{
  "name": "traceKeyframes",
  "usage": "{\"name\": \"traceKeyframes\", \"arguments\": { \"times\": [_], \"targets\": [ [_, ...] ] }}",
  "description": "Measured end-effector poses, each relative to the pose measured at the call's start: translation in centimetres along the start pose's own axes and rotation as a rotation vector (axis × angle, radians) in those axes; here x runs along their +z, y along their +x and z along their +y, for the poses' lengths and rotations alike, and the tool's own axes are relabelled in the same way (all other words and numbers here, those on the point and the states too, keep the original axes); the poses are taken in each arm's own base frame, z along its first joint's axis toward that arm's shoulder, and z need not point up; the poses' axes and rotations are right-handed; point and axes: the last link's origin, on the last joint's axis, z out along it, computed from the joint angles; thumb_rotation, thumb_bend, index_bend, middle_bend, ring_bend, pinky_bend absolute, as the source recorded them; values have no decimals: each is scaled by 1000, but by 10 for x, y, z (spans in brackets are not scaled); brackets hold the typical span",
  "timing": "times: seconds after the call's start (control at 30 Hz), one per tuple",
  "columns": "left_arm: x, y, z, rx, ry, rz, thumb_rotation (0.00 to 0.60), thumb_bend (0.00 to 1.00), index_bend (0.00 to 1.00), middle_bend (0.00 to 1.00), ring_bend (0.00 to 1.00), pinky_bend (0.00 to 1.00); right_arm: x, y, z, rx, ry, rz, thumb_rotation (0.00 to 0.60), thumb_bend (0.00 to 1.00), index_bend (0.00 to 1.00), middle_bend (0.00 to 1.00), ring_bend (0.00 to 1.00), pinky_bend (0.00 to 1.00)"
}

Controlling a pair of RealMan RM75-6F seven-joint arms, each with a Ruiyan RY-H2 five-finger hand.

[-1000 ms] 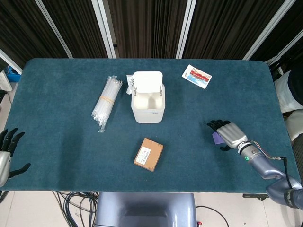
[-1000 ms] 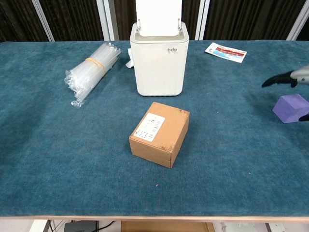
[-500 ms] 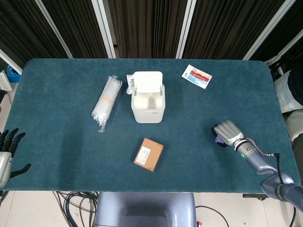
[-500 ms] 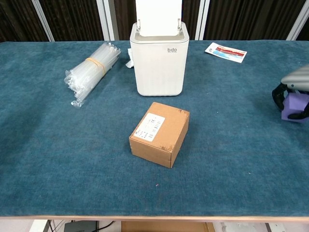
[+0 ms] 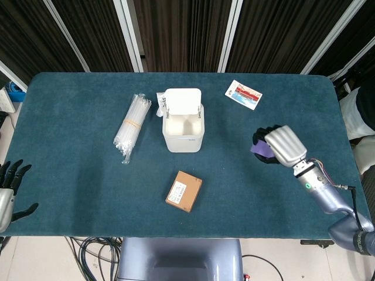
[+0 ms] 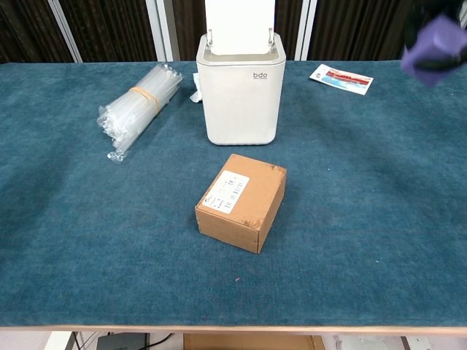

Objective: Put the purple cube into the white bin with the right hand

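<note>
My right hand (image 5: 283, 145) grips the purple cube (image 5: 259, 150) and holds it well above the table, right of the white bin (image 5: 184, 129). In the chest view the cube (image 6: 433, 40) hangs at the upper right with dark fingers (image 6: 417, 25) wrapped round it. The bin (image 6: 241, 87) stands at the back centre with its lid tipped up and its inside showing. My left hand (image 5: 9, 188) hovers off the table's near left corner, fingers spread, holding nothing.
A brown cardboard box (image 5: 184, 191) lies in front of the bin. A bundle of clear plastic tubes (image 5: 132, 124) lies left of the bin. A red and white card (image 5: 244, 94) lies at the back right.
My right hand closed round the purple cube on the table, then lifted it up and a little left toward the bin. The left hand has barely moved.
</note>
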Motion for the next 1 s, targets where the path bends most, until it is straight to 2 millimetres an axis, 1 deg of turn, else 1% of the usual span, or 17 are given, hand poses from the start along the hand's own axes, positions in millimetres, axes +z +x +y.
{"name": "traceKeyframes", "arguments": {
  "times": [0.1,0.17,0.27,0.3,0.37,0.4,0.5,0.6,0.67,0.73,0.77,0.83,0.9,1.0],
  "targets": [
    [0,0,0,-2,-2,-1,600,74,201,154,0,0,20,19,-11,15,30,18,600,408,513,476,473,573],
    [0,0,0,-2,-2,-3,600,74,201,154,0,0,35,24,-18,26,38,11,600,407,500,458,453,572],
    [0,0,-1,-4,-3,-2,600,74,201,154,0,0,64,30,-29,39,45,-13,600,405,482,436,427,566],
    [0,0,-1,-5,-2,-2,600,74,201,154,0,0,76,32,-35,43,48,-24,600,405,478,430,421,562],
    [1,1,-1,-8,-2,0,600,74,201,154,0,0,96,34,-44,42,54,-43,600,404,473,418,411,557],
    [1,1,-1,-9,-2,0,600,74,201,154,0,0,109,34,-50,39,57,-56,600,403,469,411,405,555],
    [1,1,-2,-12,-3,0,600,74,201,154,0,0,139,33,-69,28,67,-89,600,396,450,395,384,545],
    [1,1,-2,-15,-6,-2,600,74,200,154,0,0,161,28,-83,19,65,-114,600,394,439,391,375,540],
    [1,1,-2,-18,-10,-3,600,74,200,154,0,0,171,25,-89,17,61,-125,600,378,427,384,374,540],
    [1,1,-2,-21,-12,-5,600,74,199,154,0,0,179,22,-96,15,59,-133,600,335,397,358,358,539],
    [1,1,-2,-22,-14,-6,600,74,199,154,0,0,182,20,-99,18,60,-137,600,297,368,330,339,535],
    [1,2,-2,-25,-15,-7,600,74,197,153,0,0,186,17,-105,22,61,-153,600,216,299,256,287,510],
    [1,2,-2,-27,-17,-9,600,74,196,153,0,0,188,14,-108,23,60,-174,600,111,188,139,217,463],
    [1,2,-3,-28,-19,-11,600,74,196,154,0,0,188,8,-110,32,51,-217,600,9,83,32,153,428]
  ]
}}
